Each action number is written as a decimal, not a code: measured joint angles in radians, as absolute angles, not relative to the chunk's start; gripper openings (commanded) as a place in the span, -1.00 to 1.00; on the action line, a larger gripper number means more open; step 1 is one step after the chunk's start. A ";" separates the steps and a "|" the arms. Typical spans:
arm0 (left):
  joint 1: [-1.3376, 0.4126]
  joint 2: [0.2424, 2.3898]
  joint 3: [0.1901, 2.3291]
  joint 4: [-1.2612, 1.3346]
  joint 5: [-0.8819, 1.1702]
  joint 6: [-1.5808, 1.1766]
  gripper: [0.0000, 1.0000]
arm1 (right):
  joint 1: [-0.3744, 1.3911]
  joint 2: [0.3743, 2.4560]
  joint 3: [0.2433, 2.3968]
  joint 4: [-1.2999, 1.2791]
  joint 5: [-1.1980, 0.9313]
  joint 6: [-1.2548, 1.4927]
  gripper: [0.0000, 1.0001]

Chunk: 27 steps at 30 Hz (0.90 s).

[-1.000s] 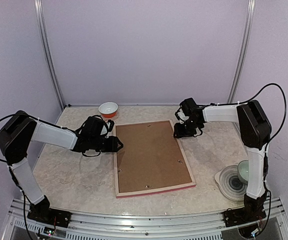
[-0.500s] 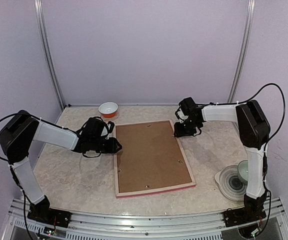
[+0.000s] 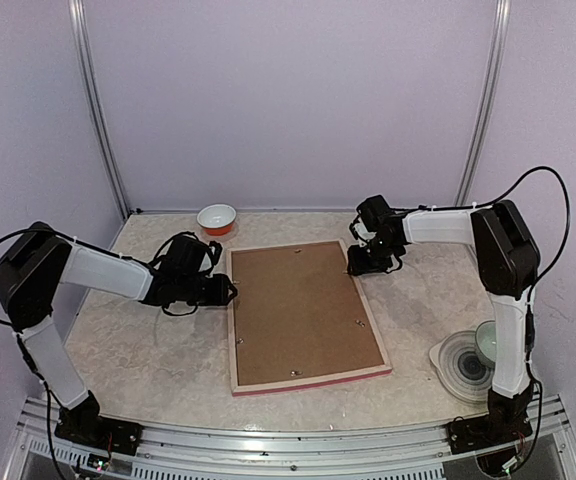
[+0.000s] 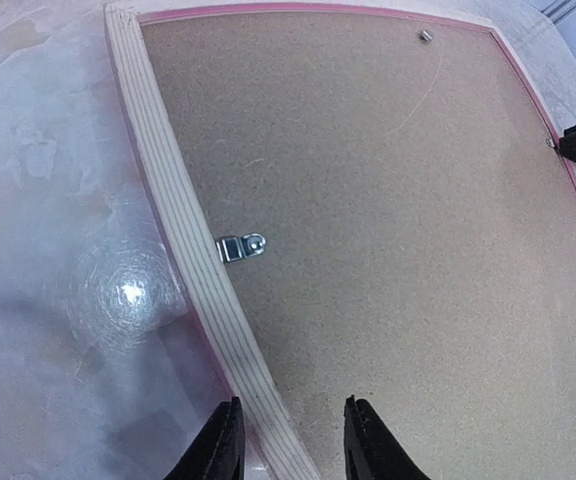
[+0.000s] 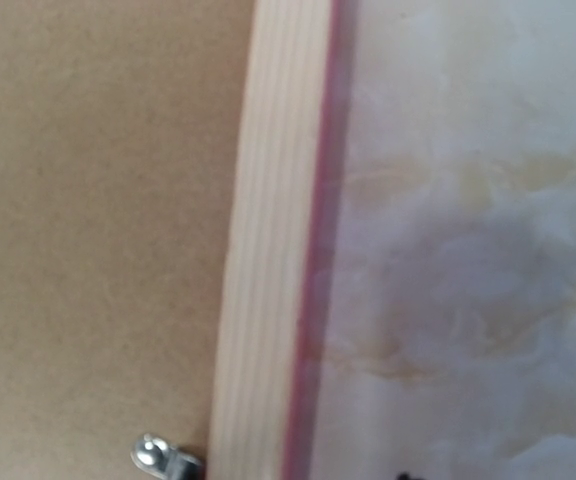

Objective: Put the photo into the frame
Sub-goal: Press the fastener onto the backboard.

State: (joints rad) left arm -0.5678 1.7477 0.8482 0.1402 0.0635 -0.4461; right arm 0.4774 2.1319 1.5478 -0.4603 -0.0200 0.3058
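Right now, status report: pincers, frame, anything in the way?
Left pincer open over left rail of frame. Right pincer at far right edge, state unclear. Backing board in, photo unseen. Bowl stands apart.

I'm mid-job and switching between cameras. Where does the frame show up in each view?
Top external: the frame lies back-up in the middle of the picture.
Left wrist: the frame's pale edge runs diagonally from top left to bottom centre.
Right wrist: the frame's edge runs vertically through the middle.
Shared landmark: the brown backing board inside the frame, seen in all three views.
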 measured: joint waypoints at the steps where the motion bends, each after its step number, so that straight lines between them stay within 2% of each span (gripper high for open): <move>1: -0.568 1.747 0.849 0.139 0.058 -0.446 -0.30 | 0.477 2.132 1.548 -0.460 -0.020 0.306 -0.10; 10: -0.568 1.787 0.876 0.101 0.038 -0.445 -0.39 | 0.477 2.132 1.549 -0.463 -0.020 0.304 -0.10; 14: -0.568 1.817 0.894 0.085 0.038 -0.445 -0.49 | 0.477 2.132 1.555 -0.465 -0.020 0.303 -0.10; 27: -0.569 1.826 0.908 0.077 0.028 -0.449 -0.56 | 0.477 2.132 1.559 -0.467 -0.020 0.300 -0.10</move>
State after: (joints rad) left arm -0.5686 1.8256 0.9081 0.0772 0.0284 -0.4492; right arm 0.4774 2.1323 1.5585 -0.4667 -0.0196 0.3000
